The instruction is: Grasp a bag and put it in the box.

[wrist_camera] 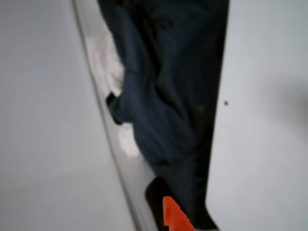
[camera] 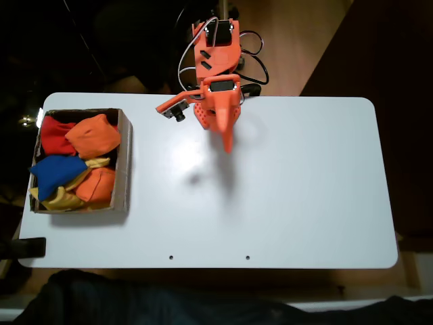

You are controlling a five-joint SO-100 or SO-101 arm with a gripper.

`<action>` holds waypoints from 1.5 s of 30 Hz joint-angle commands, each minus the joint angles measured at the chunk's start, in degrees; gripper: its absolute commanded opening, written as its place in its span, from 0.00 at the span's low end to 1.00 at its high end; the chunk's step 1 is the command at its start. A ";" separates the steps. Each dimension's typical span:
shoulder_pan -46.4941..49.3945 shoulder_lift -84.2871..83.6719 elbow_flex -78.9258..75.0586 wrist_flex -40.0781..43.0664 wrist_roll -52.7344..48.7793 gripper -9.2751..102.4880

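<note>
We see white bench (camera: pixel 304 203), box (camera: pixel 124 162) at its left end. Two orange bags (camera: pixel 95 135) inside among red, blue, yellow ones. Orange arm at top edge, tool (camera: pixel 227 143) over bare bench, fingers wide open, well apart from box.

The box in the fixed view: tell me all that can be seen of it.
The box is shallow, rectangular brown cardboard with thin raw-edged walls, lying flat at the white table's left end. It is open-topped and packed with soft bags: two orange, one red, one blue, and yellow beneath. Nothing else touches it.
</note>
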State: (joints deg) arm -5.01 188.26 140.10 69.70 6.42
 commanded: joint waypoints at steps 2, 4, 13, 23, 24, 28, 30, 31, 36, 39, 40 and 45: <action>0.00 0.62 2.37 -0.26 0.88 0.71; 0.53 0.62 3.78 -0.18 1.05 0.71; 1.85 0.62 8.00 -0.26 0.79 0.43; 3.69 0.62 14.85 -0.18 0.79 0.16; 3.87 0.62 15.38 -0.18 0.79 0.15; 4.31 0.62 17.05 0.35 0.79 0.08; 4.75 0.62 17.58 0.97 0.79 0.08; 5.01 0.62 17.93 1.14 0.79 0.08; 5.19 0.62 20.13 1.93 -0.97 0.08; 5.19 0.62 21.80 1.93 -2.72 0.08; 5.10 0.62 22.24 2.02 -3.34 0.08; 4.92 0.62 24.08 3.25 -6.06 0.08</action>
State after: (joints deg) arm 0.26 188.88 163.92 72.51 1.67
